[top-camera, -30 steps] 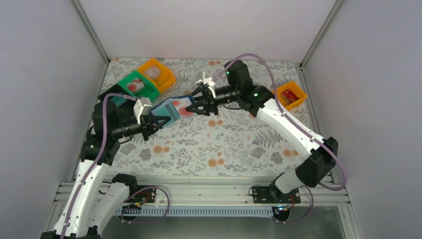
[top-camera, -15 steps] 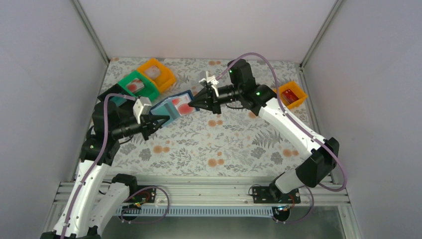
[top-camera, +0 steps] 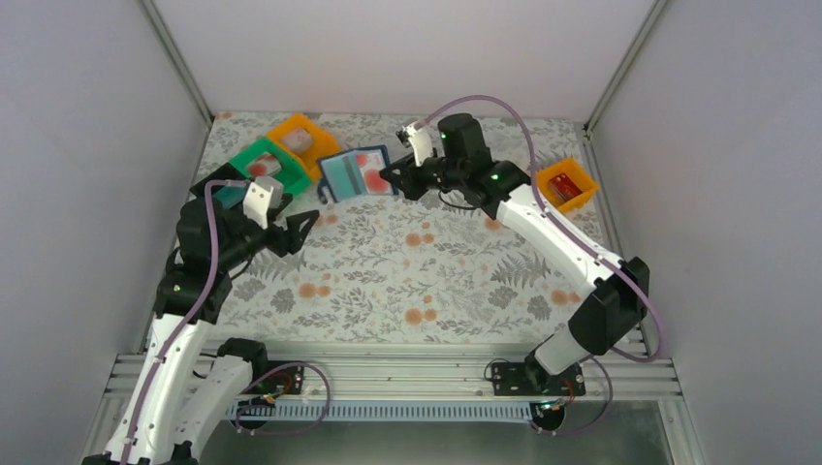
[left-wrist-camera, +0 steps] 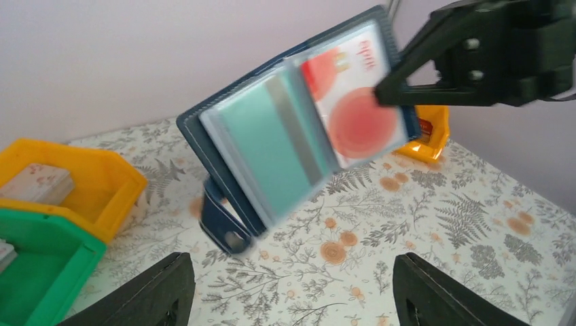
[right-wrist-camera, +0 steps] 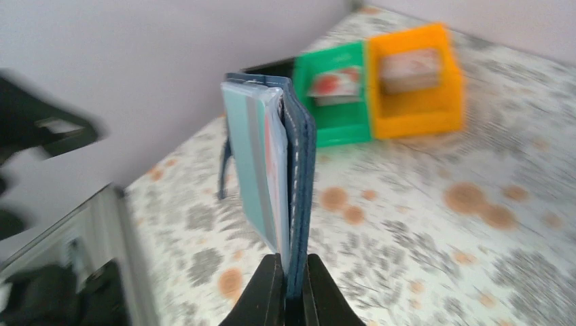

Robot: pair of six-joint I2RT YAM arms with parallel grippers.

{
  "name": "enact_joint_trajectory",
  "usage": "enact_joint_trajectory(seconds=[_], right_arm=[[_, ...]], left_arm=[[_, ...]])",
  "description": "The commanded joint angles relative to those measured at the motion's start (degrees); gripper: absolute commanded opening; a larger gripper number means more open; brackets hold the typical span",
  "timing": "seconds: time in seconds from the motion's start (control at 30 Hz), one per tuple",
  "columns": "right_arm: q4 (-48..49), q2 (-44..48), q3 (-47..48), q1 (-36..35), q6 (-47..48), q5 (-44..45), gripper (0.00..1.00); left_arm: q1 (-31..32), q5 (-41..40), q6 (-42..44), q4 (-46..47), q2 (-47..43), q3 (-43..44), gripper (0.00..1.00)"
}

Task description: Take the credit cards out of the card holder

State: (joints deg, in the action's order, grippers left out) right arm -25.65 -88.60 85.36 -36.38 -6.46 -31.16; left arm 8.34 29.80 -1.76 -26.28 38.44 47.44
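The card holder (top-camera: 355, 173), a navy bifold, hangs open in the air at the back of the table, with my right gripper (top-camera: 392, 178) shut on its right edge. In the left wrist view the card holder (left-wrist-camera: 224, 159) shows its pockets, with a teal card (left-wrist-camera: 268, 146) and a pale credit card with a red blotch (left-wrist-camera: 356, 102) in them. Seen edge-on from the right wrist, the card holder (right-wrist-camera: 301, 170) stands pinched in my right gripper (right-wrist-camera: 291, 270). My left gripper (top-camera: 302, 228) is open and empty, below and left of the holder; its fingers (left-wrist-camera: 153, 295) stand wide apart.
An orange bin (top-camera: 305, 143), a green bin (top-camera: 268, 167) and a black bin (top-camera: 215, 187) sit in a row at the back left, cards in the first two. A small orange bin (top-camera: 567, 186) is at the right edge. White walls close in the flowered table (top-camera: 456, 281).
My left gripper let go of the holder, opened and drew back left. My right gripper shut on the holder's right edge and carried it toward the back.
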Motion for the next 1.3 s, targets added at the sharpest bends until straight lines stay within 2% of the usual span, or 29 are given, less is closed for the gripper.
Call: enact_joint_trajectory(seconds=[0.0, 0.03, 0.1, 0.17, 0.23, 0.3, 0.47, 0.63, 0.9, 1.27], right_arm=[[-0.19, -2.11, 2.19, -2.61, -9.47, 20.01, 0.04], [-0.27, -2.7, 2.72, -3.49, -9.19, 20.77, 0.04], [-0.38, -4.1, 4.14, -5.53, -7.49, 20.05, 0.04], [1.02, -5.0, 5.03, -7.11, -4.71, 13.61, 0.04], [4.36, -4.81, 4.08, -7.78, -2.18, 4.73, 0.04], [8.1, -3.8, 2.29, -7.83, -0.64, -2.51, 0.04], [14.38, -0.8, -2.48, -7.78, 2.78, -13.34, 0.04], [14.65, -0.54, -3.36, -7.83, 6.4, -22.27, 0.04], [11.53, 2.02, -3.88, -7.68, 13.96, -27.84, 0.04], [11.15, 4.19, -4.45, -7.3, 16.45, -32.85, 0.04]], left_arm=[[-0.34, 0.88, 4.5, 0.15, -0.29, 2.64, 0.68], [-0.34, 2.84, 4.69, -0.14, 0.0, 3.07, 0.59], [-0.34, 9.47, 2.02, 0.51, 0.81, 2.73, 0.49], [-0.26, 18.92, -3.81, 4.42, 1.59, 0.15, 0.45], [-0.17, 24.59, -10.9, 10.84, 1.66, -3.18, 0.45], [-0.16, 24.41, -14.02, 13.92, 1.5, -4.55, 0.42], [-0.43, 18.26, -10.65, 8.95, 1.02, -3.51, 0.34], [-0.72, 18.8, -9.58, 7.93, -0.14, -3.28, 0.32], [-1.09, 19.02, -5.63, 4.15, -0.2, -0.01, 0.29], [-1.13, 21.36, -4.31, 3.54, -0.2, 0.51, 0.29]])
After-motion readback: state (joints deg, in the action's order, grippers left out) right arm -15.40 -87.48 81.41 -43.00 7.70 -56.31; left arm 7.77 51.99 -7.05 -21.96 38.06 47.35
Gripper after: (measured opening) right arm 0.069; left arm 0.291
